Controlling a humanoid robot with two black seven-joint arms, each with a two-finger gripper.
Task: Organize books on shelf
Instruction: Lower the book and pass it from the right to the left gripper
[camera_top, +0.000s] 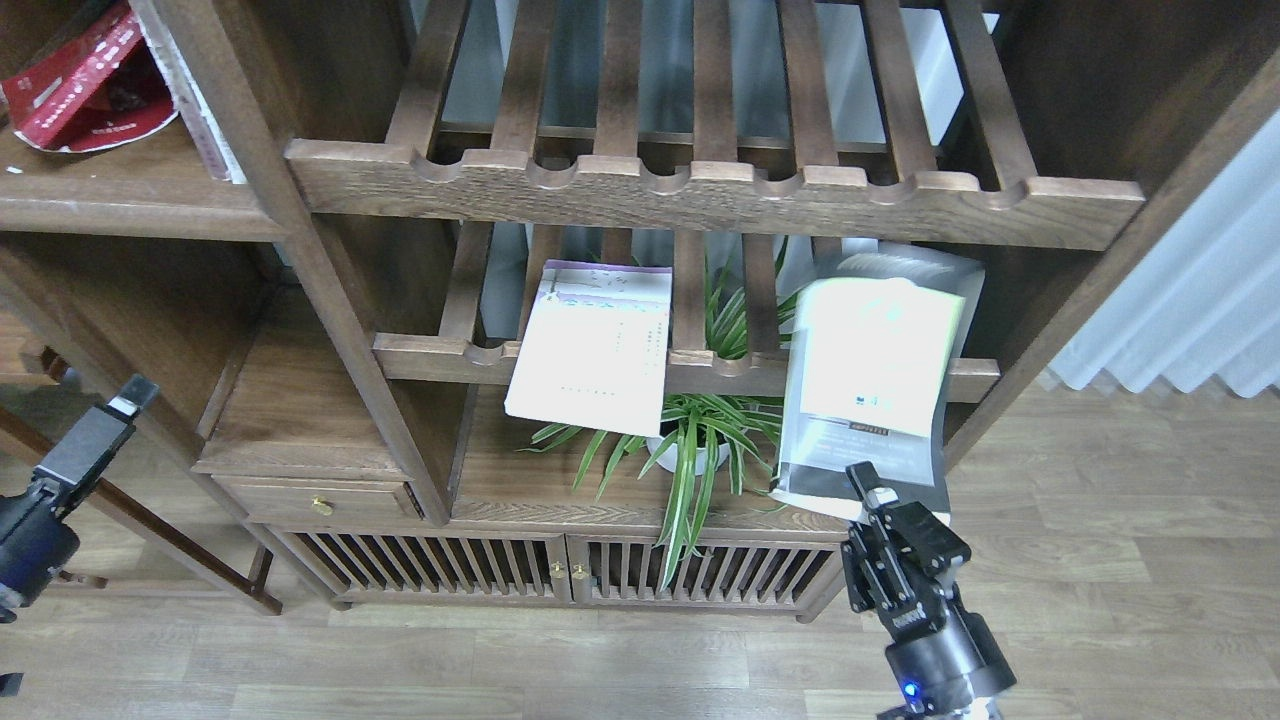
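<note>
Looking down at the dark wooden cabinet, we see our right gripper just at the lower edge of the thick grey-black book; whether its fingers are clenched on that edge or merely touching it, we cannot tell. This book, with its yellow-green panel facing us, lies tilted on the lower slatted rack at the right, its bottom end hanging out past the rack's front rail. The thin pale book lies on the same rack to the left, also overhanging the rail, and a spider plant in a white pot stands between and below the two. The red packet rests on the solid flat shelf at the upper left, apart from the books. Our left gripper hangs low at the left, away from every book; its fingers cannot be told apart.
</note>
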